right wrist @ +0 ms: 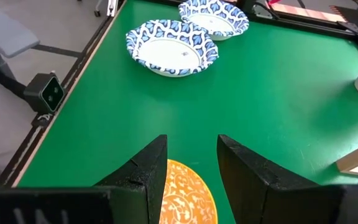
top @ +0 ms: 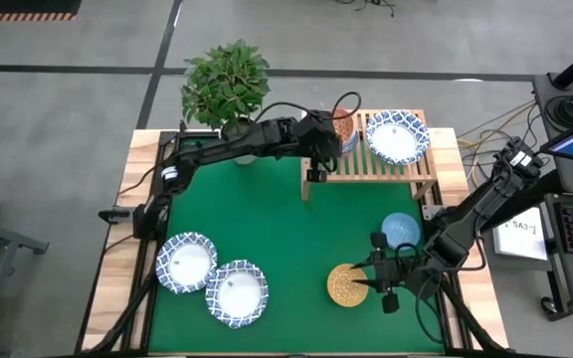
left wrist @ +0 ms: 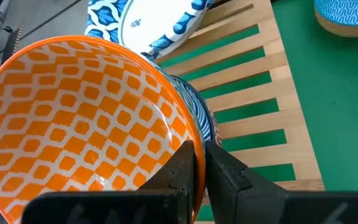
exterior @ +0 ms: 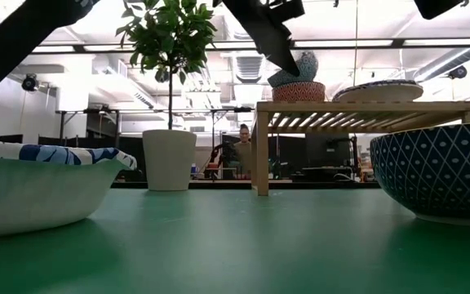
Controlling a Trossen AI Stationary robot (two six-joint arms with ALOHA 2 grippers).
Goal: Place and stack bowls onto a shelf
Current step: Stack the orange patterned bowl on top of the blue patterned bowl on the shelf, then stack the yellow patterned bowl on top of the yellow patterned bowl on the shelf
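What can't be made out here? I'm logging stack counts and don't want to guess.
- High view: the left gripper and arm cover the bowl stack on the shelf; count unclear.
- Left wrist view: the orange-red bowl hides what lies under it.
- Right wrist view: the yellow-orange bowl is cut off by the right gripper.

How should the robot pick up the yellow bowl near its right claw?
By the rim. The yellow-orange bowl sits upright and open on the green mat, so the open right gripper beside it should come from above, one finger inside, one outside, like the left gripper holds the orange bowl.
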